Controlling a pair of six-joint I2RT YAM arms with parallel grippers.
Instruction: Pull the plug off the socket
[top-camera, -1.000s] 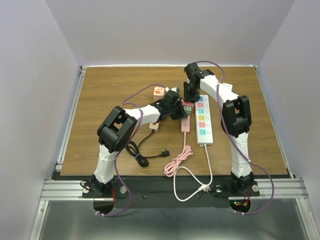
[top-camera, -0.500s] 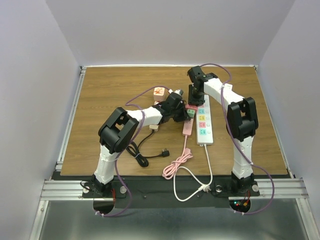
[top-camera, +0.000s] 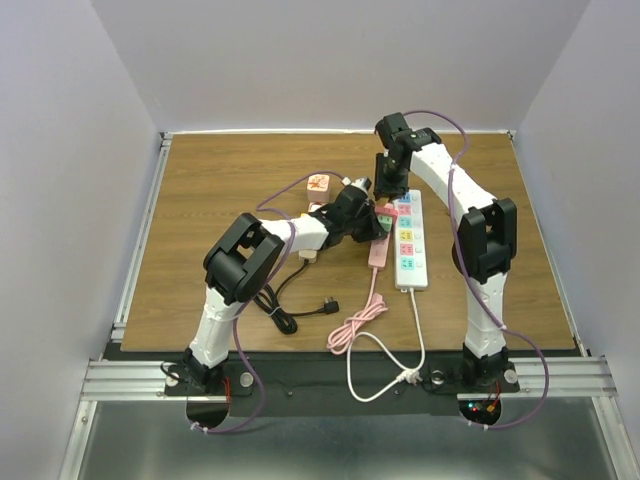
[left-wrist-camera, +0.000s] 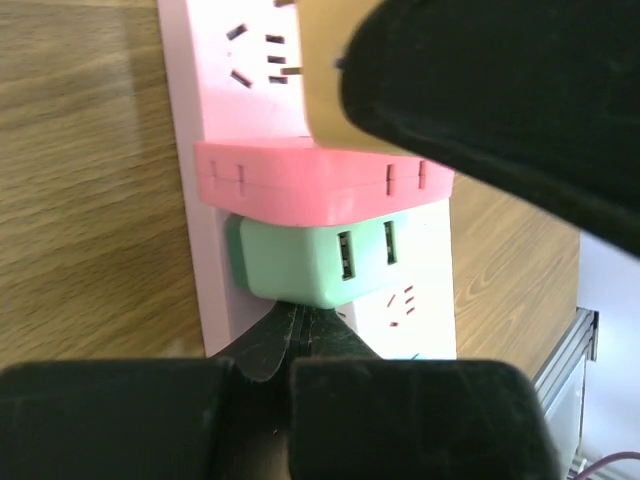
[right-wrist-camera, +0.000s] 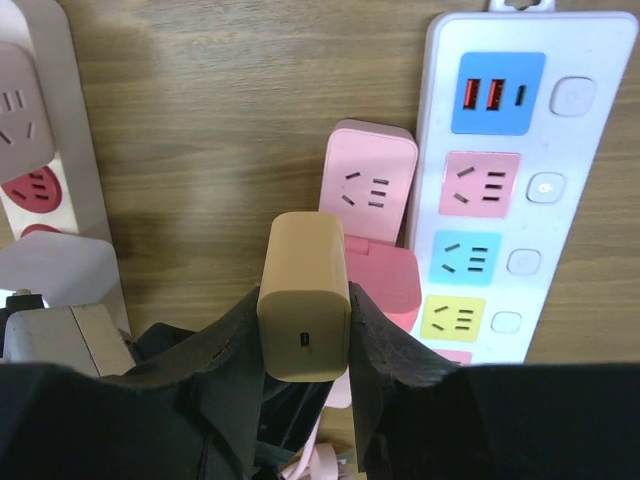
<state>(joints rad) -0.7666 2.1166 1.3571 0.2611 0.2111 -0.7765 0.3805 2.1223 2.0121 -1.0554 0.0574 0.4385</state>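
**Tan plug pinched in my right gripper, over the pink strip**

My right gripper (right-wrist-camera: 305, 348) pinches the tan plug (right-wrist-camera: 305, 275) by its two sides, port end facing the wrist camera. The plug sits over the pink power strip (right-wrist-camera: 372, 190), just short of the strip's bare end socket. Its prongs are hidden, so I can't tell if they're clear of the strip. My left gripper (left-wrist-camera: 295, 335) is pressed together, tips right up against the green adapter (left-wrist-camera: 300, 265) on that strip. A coral adapter (left-wrist-camera: 300, 175) sits touching the green one. A white multi-colour strip (right-wrist-camera: 510, 180) lies alongside the pink strip, on my right arm's side.
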